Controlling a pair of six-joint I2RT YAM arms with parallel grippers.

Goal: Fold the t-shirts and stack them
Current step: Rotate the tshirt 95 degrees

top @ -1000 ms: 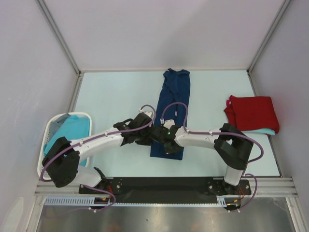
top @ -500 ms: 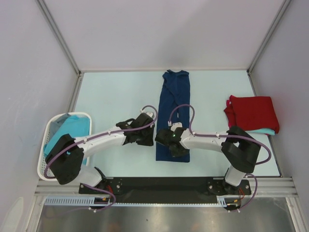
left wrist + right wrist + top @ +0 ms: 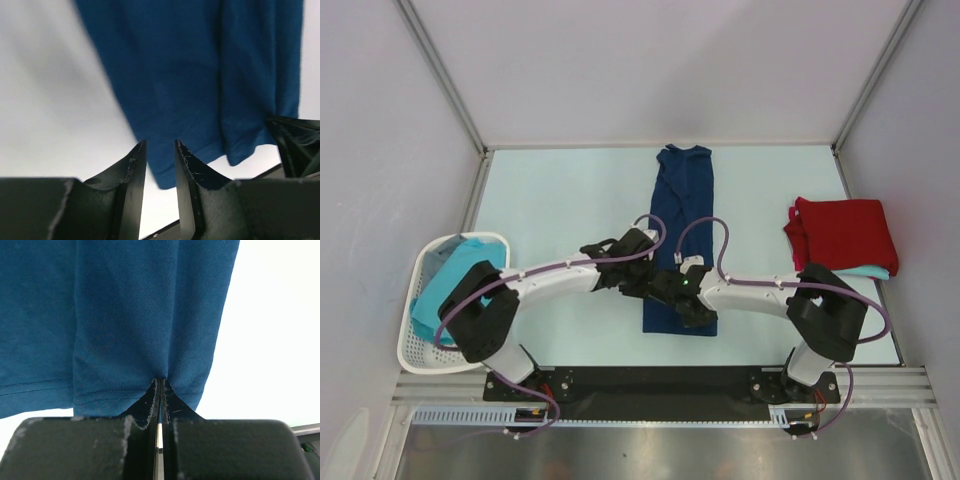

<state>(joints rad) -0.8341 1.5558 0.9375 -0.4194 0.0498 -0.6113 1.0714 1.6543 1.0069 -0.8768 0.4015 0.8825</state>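
Right gripper has its fingers pressed flat together on the near hem of the navy blue cloth t-shirt, pinching it toward the right-hand corner, and the stitched edge puckers into the nip. The shirt lies as a long narrow strip down the middle of the pale blue-green table top, collar end far from the arms. Left gripper is spread a little, holding nothing, moving right just over the strip, short of the hem with cloth and bare table showing through the gap. The step in hand looks like straightening the side fold near the hem. Done well, that means the left helps the side fold lie flat and even, not bunched at the hem. Then both should grip the hem's corners, rise level and carry the hem toward the collar with the edge taut between them, low enough that the far half stays put. A lopsided lift would skew the fold. Over on the left, the white perforated plastic basket holds a loosely heaped turquoise t-shirt, one more to do. Far right on the table — well apart — a folded red t-shirt sits on a pale turquoise folded shirt showing only at its edge.
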